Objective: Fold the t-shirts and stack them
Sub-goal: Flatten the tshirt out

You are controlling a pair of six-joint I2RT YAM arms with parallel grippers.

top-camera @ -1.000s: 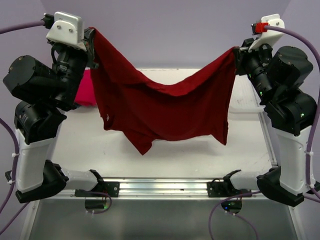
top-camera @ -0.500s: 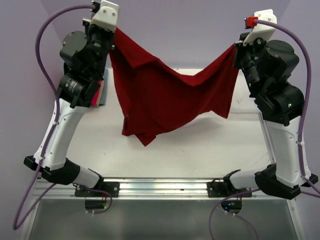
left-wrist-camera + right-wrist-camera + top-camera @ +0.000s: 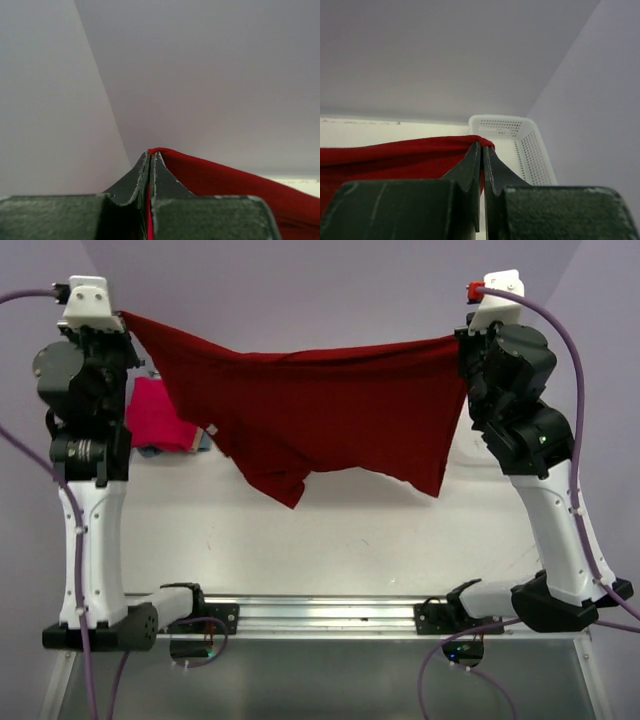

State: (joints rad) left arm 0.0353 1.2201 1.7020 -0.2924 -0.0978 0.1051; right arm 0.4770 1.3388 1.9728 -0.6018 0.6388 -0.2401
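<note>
The dark crimson t-shirt (image 3: 320, 410) hangs in the air above the tabletop (image 3: 330, 550), stretched between the two tools. The left tool (image 3: 150, 156) is pressed together on one upper corner of the cloth and the right tool (image 3: 482, 146) on the other. In both wrist views the fingers meet with only a thin red edge pinched between them.

Both tools are raised high and well apart, so the top edge of the shirt runs almost straight from one to the other. I judge this is on purpose: with a taut top edge the weight of the cloth pulls out the creases, and the shirt can then be laid flat for folding. The lower edge is not even yet. One part hangs down in a point left of the middle and another at the right, and none of it seems to touch the tabletop.

The pinkish-red t-shirt (image 3: 155, 415) lies on the far left of the tabletop, beside the left arm (image 3: 88, 470), with a sliver of blue-grey cloth (image 3: 202, 441) at its edge — probably the place for the stack. The white basket (image 3: 535, 145) stands beyond the right tool.

The next move, I think, is to stretch the shirt wider in the air, and only then to lower it onto the free middle — slowly, or the hanging points may fold under.
</note>
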